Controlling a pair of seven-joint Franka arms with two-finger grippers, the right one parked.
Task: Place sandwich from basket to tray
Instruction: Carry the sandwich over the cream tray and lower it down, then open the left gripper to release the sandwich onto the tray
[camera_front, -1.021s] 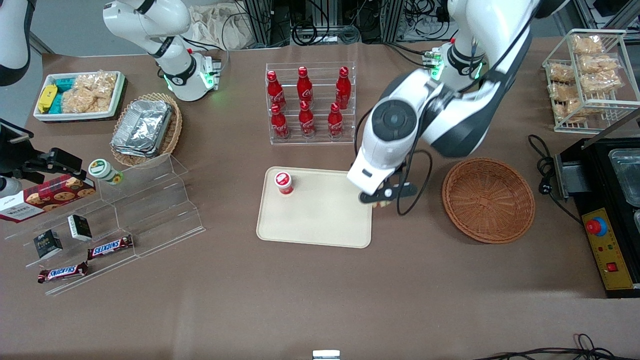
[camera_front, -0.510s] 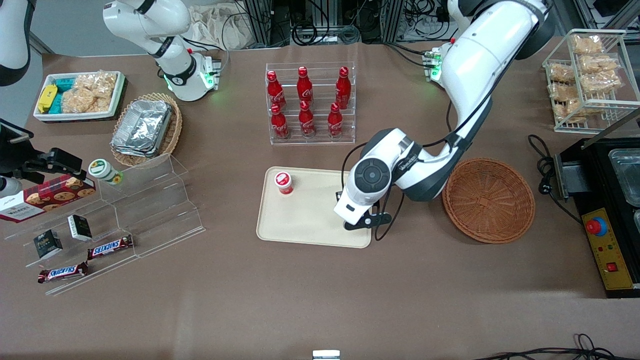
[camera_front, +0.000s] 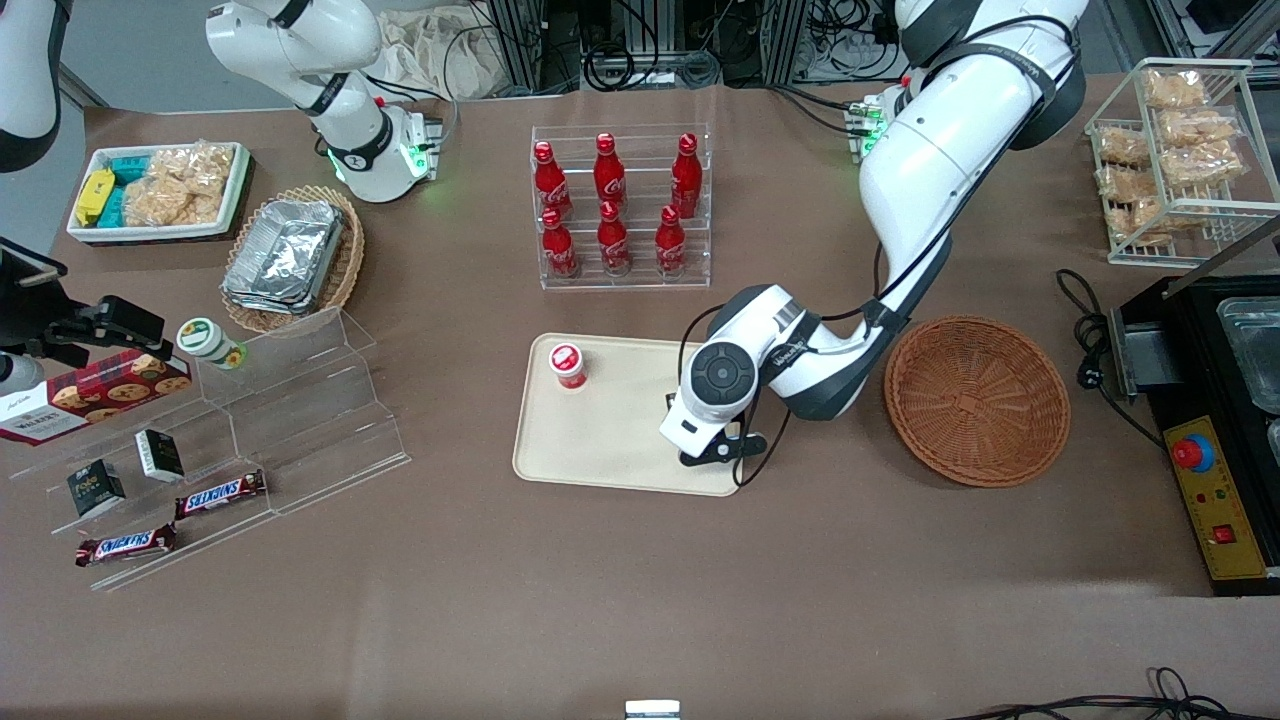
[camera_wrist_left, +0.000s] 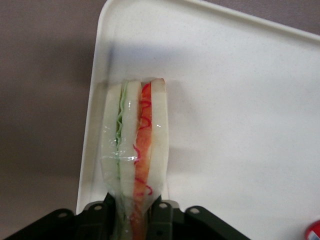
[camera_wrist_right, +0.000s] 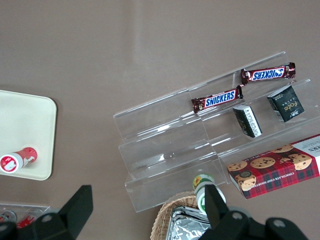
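In the left wrist view the sandwich (camera_wrist_left: 135, 145), white bread with a green and a red-orange stripe in clear wrap, is pinched at its narrow end. My left gripper (camera_wrist_left: 132, 220) is shut on it. It hangs low over the cream tray (camera_wrist_left: 240, 100), just inside the rim near a corner. In the front view the gripper (camera_front: 712, 447) is over the tray's (camera_front: 610, 440) corner nearest the front camera, on the basket's side. The wrist hides the sandwich there. The round reddish-brown basket (camera_front: 977, 400) beside the tray holds nothing.
A small red-capped bottle (camera_front: 568, 365) stands on the tray's corner toward the cola rack (camera_front: 620, 205). A clear stepped shelf (camera_front: 250, 420) with snack bars lies toward the parked arm's end. A black appliance (camera_front: 1215, 420) sits at the working arm's end.
The left arm has dropped lower and moved from the tray's basket-side edge onto the tray, nearer the front camera, still gripping the sandwich.
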